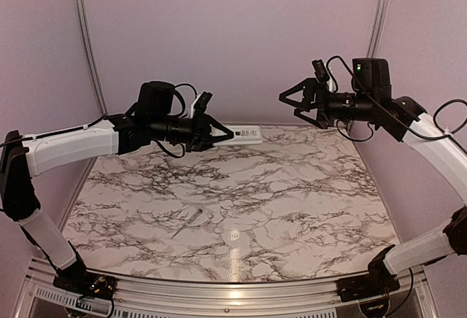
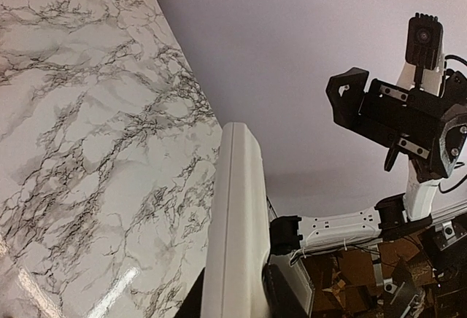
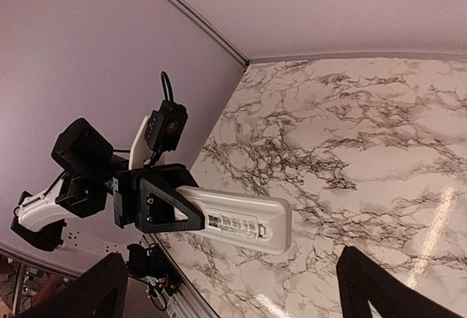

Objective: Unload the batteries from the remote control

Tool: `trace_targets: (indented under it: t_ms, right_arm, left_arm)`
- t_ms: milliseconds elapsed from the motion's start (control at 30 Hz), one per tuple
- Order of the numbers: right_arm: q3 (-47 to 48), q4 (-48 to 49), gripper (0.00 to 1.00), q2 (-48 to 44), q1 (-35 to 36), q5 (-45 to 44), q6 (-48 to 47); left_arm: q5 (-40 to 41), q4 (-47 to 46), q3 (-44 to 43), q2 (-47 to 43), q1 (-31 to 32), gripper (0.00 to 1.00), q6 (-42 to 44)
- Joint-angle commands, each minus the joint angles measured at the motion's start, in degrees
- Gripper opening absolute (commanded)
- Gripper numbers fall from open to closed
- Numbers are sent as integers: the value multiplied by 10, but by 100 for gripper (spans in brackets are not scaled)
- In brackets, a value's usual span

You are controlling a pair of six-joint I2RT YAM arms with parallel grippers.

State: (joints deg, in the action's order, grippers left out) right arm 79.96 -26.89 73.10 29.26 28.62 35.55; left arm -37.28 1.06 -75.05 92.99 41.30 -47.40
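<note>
The white remote control [image 1: 242, 135] is held in the air above the far part of the table, in my left gripper [image 1: 219, 134], which is shut on one end of it. The left wrist view shows it edge-on [image 2: 237, 216] between my dark fingers [image 2: 283, 295]. In the right wrist view its back [image 3: 244, 221] faces the camera, with a label and a closed cover. The batteries are hidden. My right gripper [image 1: 290, 99] is open and empty, in the air to the right of the remote and apart from it; its fingers [image 3: 372, 289] stand wide apart.
A thin pale grey stick [image 1: 188, 222] lies on the marble table [image 1: 292, 201] at front left of centre. Pink walls close the back and sides. A metal rail [image 1: 233, 289] runs along the near edge.
</note>
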Motion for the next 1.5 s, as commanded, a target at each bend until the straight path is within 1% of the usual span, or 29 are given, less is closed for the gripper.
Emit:
trace_targets:
  t_ms: [0, 300, 500, 733, 933, 1200, 1467]
  right_arm:
    - [11, 9, 98, 3, 18, 4, 2]
    - [37, 36, 95, 48, 71, 4, 15]
    - [37, 67, 91, 72, 90, -1, 40]
    - [21, 83, 87, 80, 96, -13, 60]
    - [18, 94, 86, 84, 99, -15, 64]
    - [17, 88, 85, 90, 99, -19, 62]
    - [21, 61, 84, 95, 100, -41, 46]
  left_arm:
    - [22, -19, -28, 10, 8, 0, -9]
    - [33, -31, -29, 19, 8, 0, -19]
    - [39, -28, -30, 11, 8, 0, -12]
    - [36, -36, -30, 4, 8, 0, -18]
    - [35, -38, -28, 0, 7, 0, -19]
    - [33, -48, -23, -5, 8, 0, -24]
    - [31, -64, -16, -12, 8, 0, -34]
